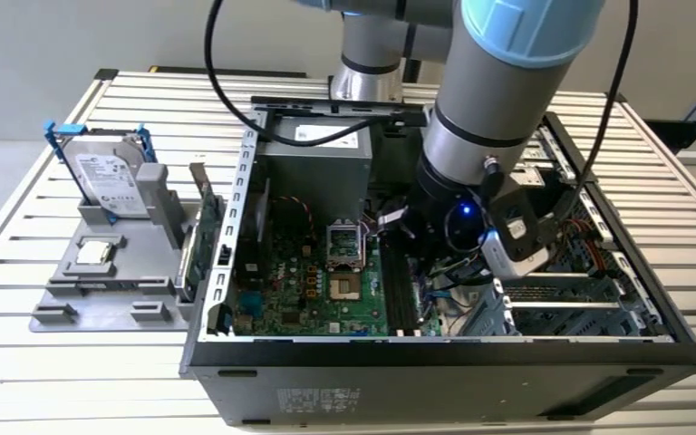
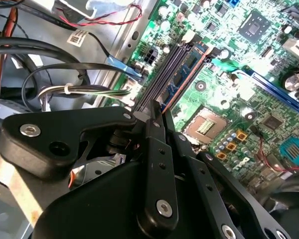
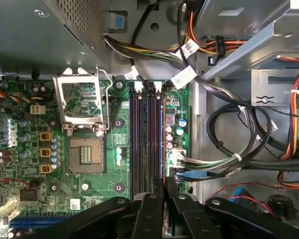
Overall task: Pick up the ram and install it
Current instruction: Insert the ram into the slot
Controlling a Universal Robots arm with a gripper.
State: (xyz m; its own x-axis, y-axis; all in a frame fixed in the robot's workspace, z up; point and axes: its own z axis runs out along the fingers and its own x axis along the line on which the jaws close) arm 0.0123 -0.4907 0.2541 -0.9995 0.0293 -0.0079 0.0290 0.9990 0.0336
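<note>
The ram [image 2: 190, 65] is a bluish-green stick standing in one of the motherboard's long black slots [image 3: 139, 144], the one nearest the cable bundle. In the first wrist view the ram [image 3: 163, 134] appears as a thin blue line along that slot. My gripper [image 2: 157, 106] is shut, its two black fingers closed together right at the near end of the stick. The fingertips [image 3: 157, 185] cover that end, and I cannot tell whether they touch it. In the exterior view the arm [image 1: 481, 136] reaches down into the open computer case [image 1: 445, 358].
The empty processor socket [image 3: 84, 154] lies beside the slots. Bundled cables [image 3: 229, 144] crowd the other side. Outside the case, on the exterior view's left, a grey holder [image 1: 106, 290] carries a hard drive with blue rails [image 1: 106, 172] and a green expansion card [image 1: 209, 222].
</note>
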